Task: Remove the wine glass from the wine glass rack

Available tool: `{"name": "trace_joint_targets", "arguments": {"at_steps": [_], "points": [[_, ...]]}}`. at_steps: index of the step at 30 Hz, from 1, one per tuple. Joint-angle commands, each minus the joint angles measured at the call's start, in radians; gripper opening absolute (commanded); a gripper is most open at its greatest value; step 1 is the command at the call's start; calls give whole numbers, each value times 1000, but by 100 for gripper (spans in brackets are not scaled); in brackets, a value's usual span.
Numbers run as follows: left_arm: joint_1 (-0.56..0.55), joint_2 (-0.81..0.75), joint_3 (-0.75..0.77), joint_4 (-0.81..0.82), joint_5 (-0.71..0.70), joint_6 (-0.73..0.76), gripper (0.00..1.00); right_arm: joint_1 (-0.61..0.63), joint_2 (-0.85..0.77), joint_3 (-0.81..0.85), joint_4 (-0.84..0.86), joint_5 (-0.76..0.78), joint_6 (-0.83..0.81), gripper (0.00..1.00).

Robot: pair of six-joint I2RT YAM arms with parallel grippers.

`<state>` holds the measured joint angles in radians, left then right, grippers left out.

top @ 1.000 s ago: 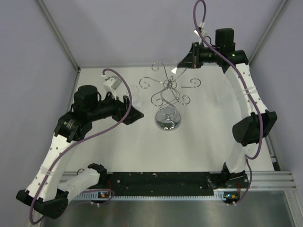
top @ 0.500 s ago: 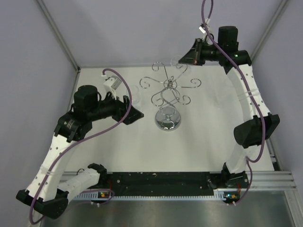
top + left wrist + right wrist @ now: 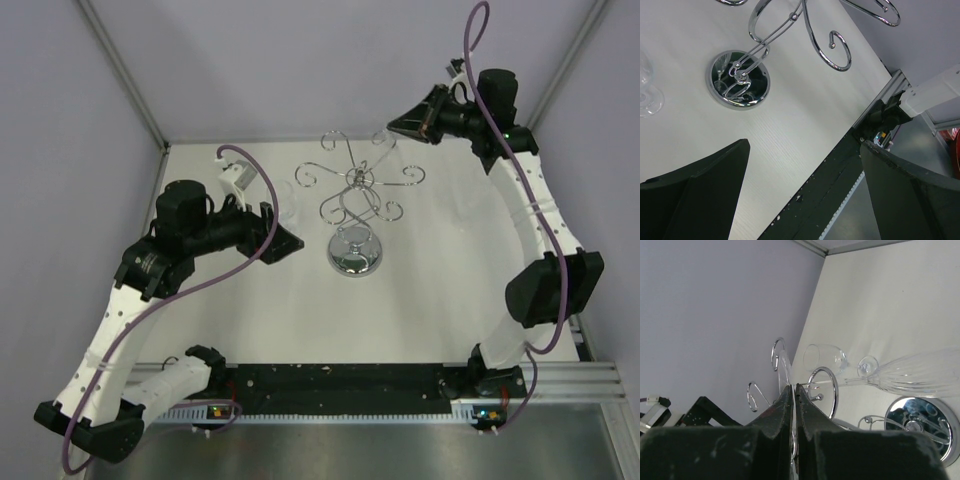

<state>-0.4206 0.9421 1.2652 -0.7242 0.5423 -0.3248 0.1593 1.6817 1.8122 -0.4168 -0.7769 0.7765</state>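
Over the last second the right arm has drawn up and back from the hub of the chrome wire wine glass rack [image 3: 352, 182] with its curled scroll arms. Its black right claw [image 3: 794, 386] now sits past the rack's far right arm, further out than it was, and the elbow has swung outward with it. The clear stemmed wine glass [image 3: 912, 374] has travelled with the claw. In the wrist view the fingers are pinched almost together on what looks like the thin edge of the glass's foot. The stem trails past a chrome curl of the rack and the bowl hangs toward the white desk [image 3: 250, 320]. I judge the glass has been slid out to the tip of that rack arm, so the removal is well along. Whether the foot is fully clear of the scroll cannot be told, because chrome curls still crowd close to the fingers. The right forearm reaches high and long, with the wrist rolled so the claw points back toward the rack. The left arm has not moved. It is folded low to the left of the rack with the left claw [image 3: 802, 190] spread wide and holding nothing, aimed at the rack's base. A second clear glass [image 3: 647, 100] stands on the desk between the left claw and the rack.
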Motion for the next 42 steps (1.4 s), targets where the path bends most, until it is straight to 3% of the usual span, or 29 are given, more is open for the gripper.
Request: {"name": "trace_joint_targets", "arguments": {"at_steps": [1, 26, 42], "points": [[-1, -14, 5, 46, 22, 0, 98, -23, -65, -46, 185, -15, 116, 0], [-1, -43, -1, 85, 22, -51, 98, -17, -237, -257, 309, -119, 145, 0], [-1, -49, -13, 101, 31, -76, 98, 120, -157, -214, 397, -55, 196, 0]]}}
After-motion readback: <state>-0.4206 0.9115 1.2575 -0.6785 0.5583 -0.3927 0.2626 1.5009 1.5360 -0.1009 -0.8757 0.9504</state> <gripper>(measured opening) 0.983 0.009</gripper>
